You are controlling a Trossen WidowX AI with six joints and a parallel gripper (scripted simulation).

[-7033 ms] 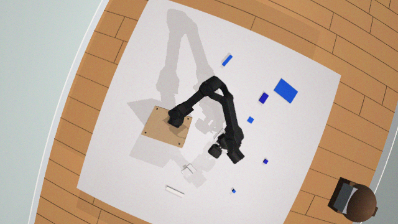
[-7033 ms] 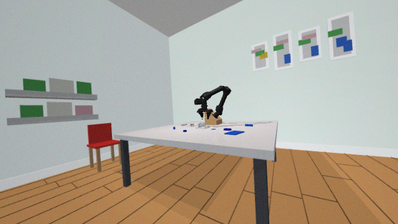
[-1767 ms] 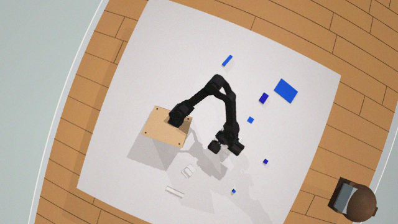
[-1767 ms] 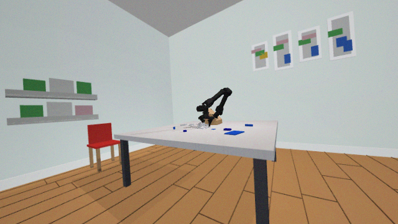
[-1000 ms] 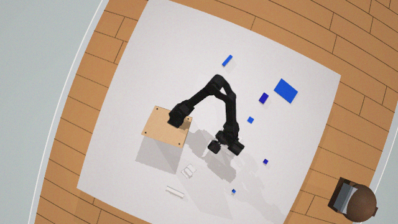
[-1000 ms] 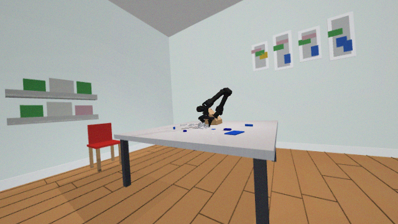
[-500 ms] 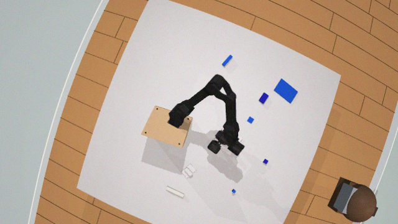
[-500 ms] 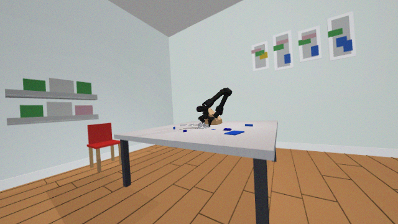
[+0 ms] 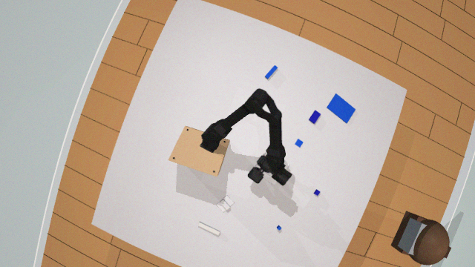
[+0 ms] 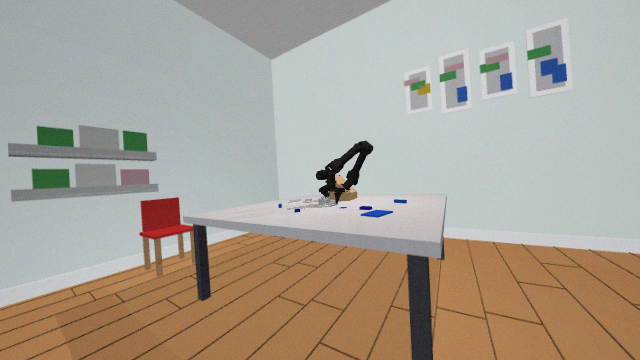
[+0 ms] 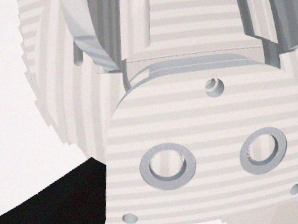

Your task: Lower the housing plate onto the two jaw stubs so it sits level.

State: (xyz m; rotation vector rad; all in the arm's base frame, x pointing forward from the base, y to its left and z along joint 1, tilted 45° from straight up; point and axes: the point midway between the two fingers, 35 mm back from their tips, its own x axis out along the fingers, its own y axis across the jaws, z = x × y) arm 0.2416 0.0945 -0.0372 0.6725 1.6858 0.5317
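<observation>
The pale housing plate (image 11: 210, 117) fills the lower right of the wrist view, with two grey-ringed holes and smaller holes. A pale rounded body (image 11: 52, 75) lies behind it, and grey-white upright parts, possibly the jaws, show at the top left and top right. The jaw stubs and pins cannot be told apart, and it cannot be told whether the plate sits level on them. My gripper (image 9: 269, 176) (image 10: 330, 195) is low over the middle of the table, shut on the housing plate. In the top and exterior views the black arm and fingers hide most of the assembly.
The arm's wooden base board (image 9: 197, 156) is left of the gripper. A small white part (image 9: 225, 204) and a white bar (image 9: 209, 228) lie in front of it. A blue plate (image 9: 341, 108), a blue bar (image 9: 271, 72), a dark blue block (image 9: 315, 116) and small blue cubes lie around.
</observation>
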